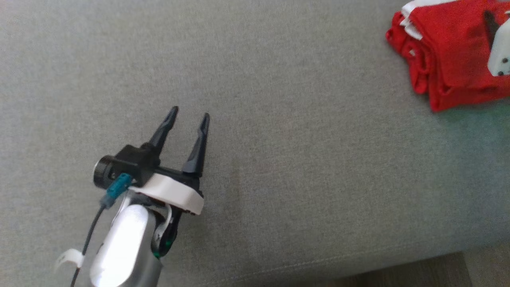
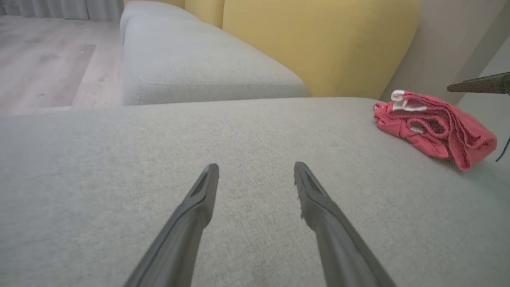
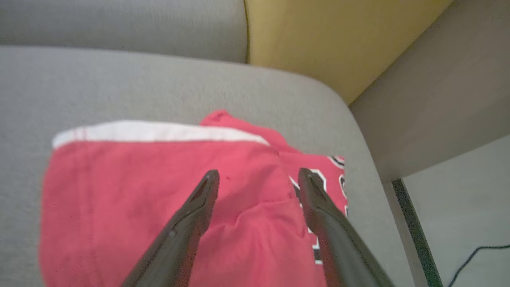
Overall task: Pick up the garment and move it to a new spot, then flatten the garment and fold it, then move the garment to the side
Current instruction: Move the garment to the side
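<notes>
No legible text, brand or number in any view. Garment (image 3: 119, 191): white print (image 3: 340, 179) outlined in black at one edge, seen in the right wrist view. Shapes resemble large characters, but they are partly hidden and blurred, so unreadable.

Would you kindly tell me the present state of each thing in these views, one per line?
Red fabric garment with white trim: folded into a layered bundle, lying on the cushion's far right corner, not gripped.
Left gripper: jaws open, empty, over bare cushion.
Right gripper: jaws open, over the garment, gripping nothing.
Grey fabric sofa cushion: smooth, bearing the garment.
</notes>
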